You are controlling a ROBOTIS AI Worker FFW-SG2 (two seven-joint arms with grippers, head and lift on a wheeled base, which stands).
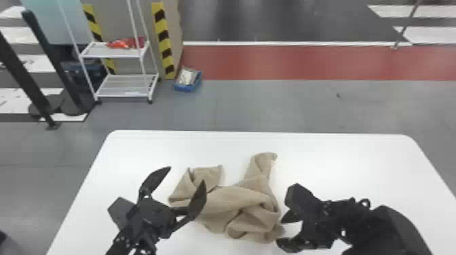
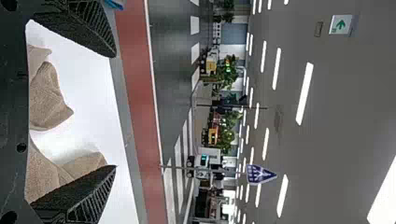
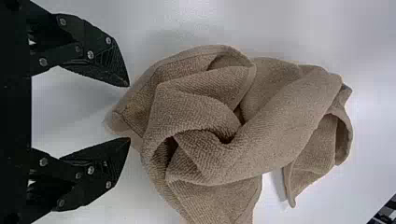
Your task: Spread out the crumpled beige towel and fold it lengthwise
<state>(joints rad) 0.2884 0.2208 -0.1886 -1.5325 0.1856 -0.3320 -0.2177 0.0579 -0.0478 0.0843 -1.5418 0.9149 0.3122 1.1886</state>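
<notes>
On the near half of the white bench (image 1: 356,159), the beige towel (image 1: 234,203) lies bunched between your two claws, its folds overlapping in the middle, so you have neither a flat sheet nor a straight edge to work from. One loose flap (image 1: 265,163) points to the far side and another (image 1: 207,175) sits towards your left; these ends look like the handiest places to start opening the heap. Your left claw (image 1: 186,174) is spread wide and grasps nothing, one finger crossing over the towel's left side in the head view and the other off to its left; whether that finger touches the cloth, you cannot tell from here. Your right claw (image 3: 129,112) is also released and empty, its parted fingers facing the towel's near right end (image 3: 119,122). That end sits just beside the tips, so the claw appears placed to pinch a single rim rather than the thick bundle. With both claws still empty, you are not yet set up to draw the cloth apart across the bench; if you catch several layers together, the bunch may simply drag along. Spreading comes first, and the lengthwise fold should wait for it.
</notes>
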